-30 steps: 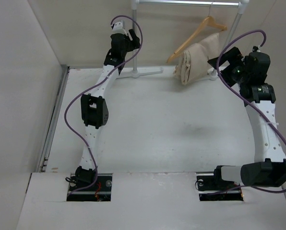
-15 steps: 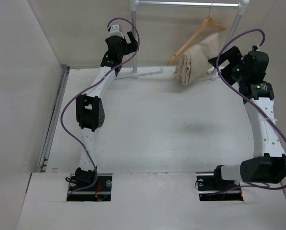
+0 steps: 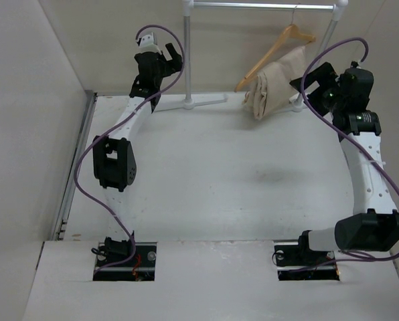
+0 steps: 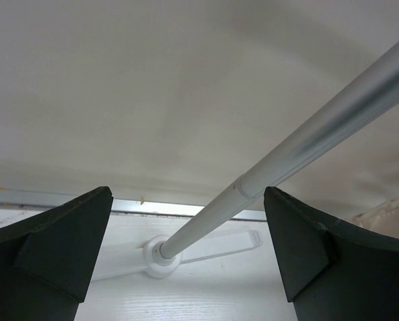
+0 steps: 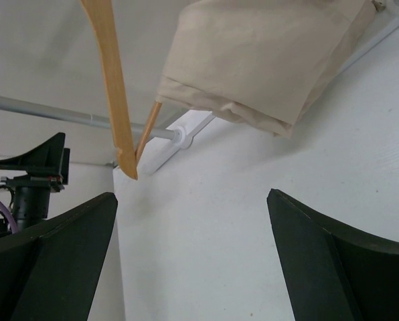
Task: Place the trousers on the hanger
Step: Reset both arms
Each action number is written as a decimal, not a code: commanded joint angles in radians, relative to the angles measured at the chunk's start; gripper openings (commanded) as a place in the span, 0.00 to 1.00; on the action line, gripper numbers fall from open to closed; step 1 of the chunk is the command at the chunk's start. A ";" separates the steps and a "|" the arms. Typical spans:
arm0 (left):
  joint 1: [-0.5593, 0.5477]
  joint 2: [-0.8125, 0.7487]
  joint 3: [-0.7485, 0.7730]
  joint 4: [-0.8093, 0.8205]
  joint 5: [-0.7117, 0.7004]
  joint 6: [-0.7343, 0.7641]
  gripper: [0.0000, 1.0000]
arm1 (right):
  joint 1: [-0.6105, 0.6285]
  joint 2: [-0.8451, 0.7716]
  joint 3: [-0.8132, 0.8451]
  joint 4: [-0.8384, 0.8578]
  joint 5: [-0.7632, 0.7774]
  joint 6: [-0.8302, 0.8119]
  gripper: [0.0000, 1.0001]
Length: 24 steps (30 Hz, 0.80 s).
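Above the worktop [image 3: 219, 174], on the rack [image 3: 260, 5], the trousers [image 3: 276, 80] hang folded over the bar of the hanger [image 3: 280, 41], so the task looks done. The left end effector [image 4: 187, 194] has just swung left, clear of the cloth, and spread fully, holding nothing; the trousers lie well to its right. The right end effector [image 5: 191, 197], wide open and empty, faces them from near.

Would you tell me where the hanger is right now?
In the top view the hanger hangs at the far right from the white rack's rail, tilted, with the trousers draped over its bar.
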<state>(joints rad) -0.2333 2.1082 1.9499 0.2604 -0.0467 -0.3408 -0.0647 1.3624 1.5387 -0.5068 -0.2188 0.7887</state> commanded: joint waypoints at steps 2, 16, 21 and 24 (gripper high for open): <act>0.001 -0.114 -0.086 0.091 -0.002 0.016 1.00 | 0.007 0.004 0.044 0.050 -0.013 -0.017 1.00; -0.030 -0.592 -0.731 0.028 -0.200 -0.248 1.00 | 0.073 -0.134 -0.201 0.145 0.012 -0.002 1.00; -0.063 -0.701 -0.858 -0.281 -0.197 -0.360 1.00 | 0.128 -0.232 -0.340 0.189 0.010 -0.009 0.46; -0.100 -0.737 -0.891 -0.461 -0.193 -0.368 1.00 | 0.151 -0.290 -0.438 0.183 0.012 -0.011 0.17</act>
<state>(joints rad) -0.3038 1.4010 1.1000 0.0250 -0.2230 -0.6472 0.0654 1.1336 1.1564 -0.3912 -0.2157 0.7864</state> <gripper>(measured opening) 0.997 0.207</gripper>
